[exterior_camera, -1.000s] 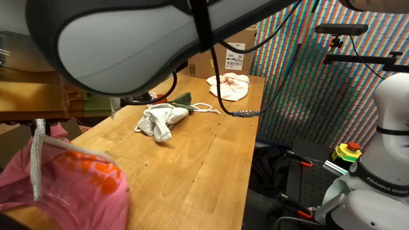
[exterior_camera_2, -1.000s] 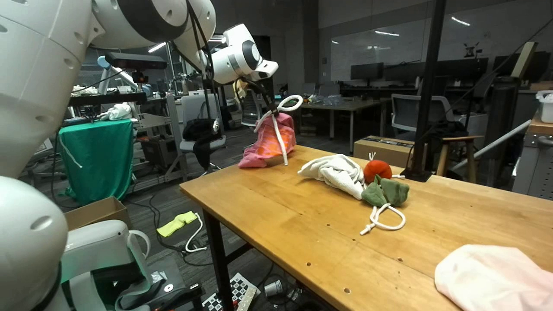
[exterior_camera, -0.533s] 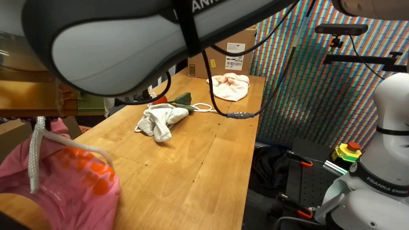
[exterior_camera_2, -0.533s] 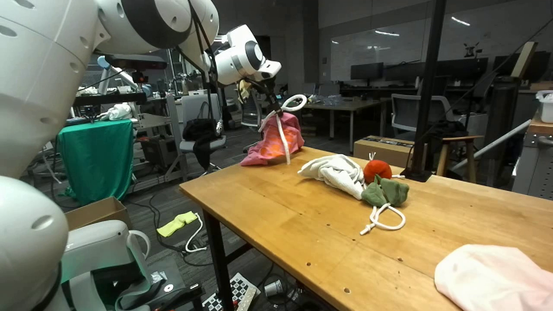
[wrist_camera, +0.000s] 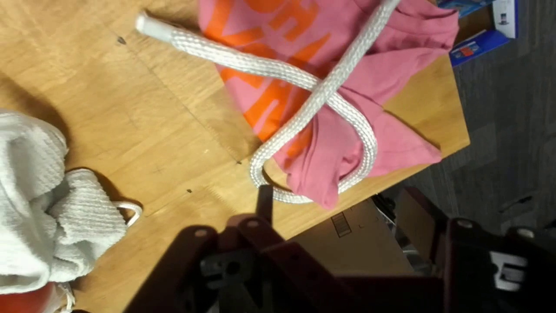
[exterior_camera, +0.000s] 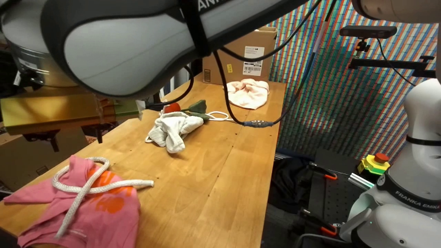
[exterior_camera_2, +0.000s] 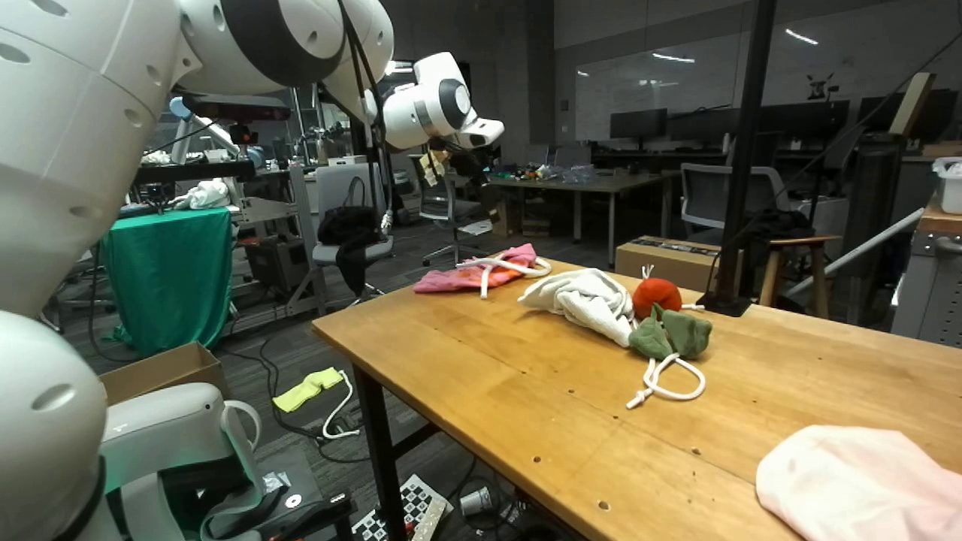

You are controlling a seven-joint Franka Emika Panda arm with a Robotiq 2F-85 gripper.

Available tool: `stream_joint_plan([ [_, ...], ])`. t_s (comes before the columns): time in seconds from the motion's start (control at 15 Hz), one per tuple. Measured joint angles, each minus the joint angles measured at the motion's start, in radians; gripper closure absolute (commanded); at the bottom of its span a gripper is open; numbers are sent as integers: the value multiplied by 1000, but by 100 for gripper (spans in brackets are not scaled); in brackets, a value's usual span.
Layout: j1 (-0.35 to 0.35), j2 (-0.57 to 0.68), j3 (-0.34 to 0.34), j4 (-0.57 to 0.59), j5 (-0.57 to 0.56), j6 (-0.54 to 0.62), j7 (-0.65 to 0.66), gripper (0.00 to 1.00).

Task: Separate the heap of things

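Note:
The pink cloth with orange lettering lies on the table's corner, seen in both exterior views. Its thick white cord loops loosely over it. Just above hangs my gripper, open, its fingers far apart with nothing held between them. In an exterior view the gripper is clear of the cloth. A heap sits further along the table: a crumpled white cloth touching a red round piece and a green cloth with a white cord loop. A pale pink cloth lies apart.
A cardboard box stands at the table's far end. A black post rises beside the heap. The table's edge runs close beside the pink cloth, with another box below it. A yellow cloth is on the floor.
My gripper has opened and let go of the pink cloth and its cord. The cloth has dropped from hanging and now lies flatter on the table.

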Motion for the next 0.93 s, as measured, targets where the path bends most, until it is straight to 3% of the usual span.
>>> stream_joint_plan([
  [0.47, -74, -44, 56, -102, 85, -126, -237, 1],
  [0.93, -56, -43, 58, -196, 59, -124, -333, 0],
])
